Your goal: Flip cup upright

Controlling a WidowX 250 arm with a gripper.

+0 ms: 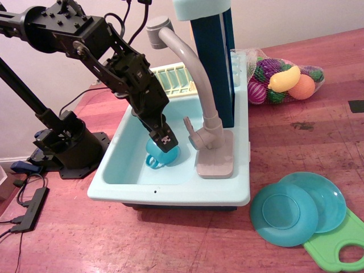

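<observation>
A small teal-blue cup [162,156] with a loop handle at its lower left sits in the basin of the light blue toy sink [170,190]. My black gripper [164,140] comes down from the upper left and its fingers are right on the cup's top. The fingers look closed around the cup's upper part, but the contact is partly hidden by the gripper body. I cannot tell whether the cup is upright or tipped.
A grey toy faucet [196,79] arches over the basin just right of the gripper. A pale yellow dish rack [173,79] sits at the sink's back. Two teal plates [298,207], a green board [341,242] and a net bag of toy fruit [284,79] lie to the right.
</observation>
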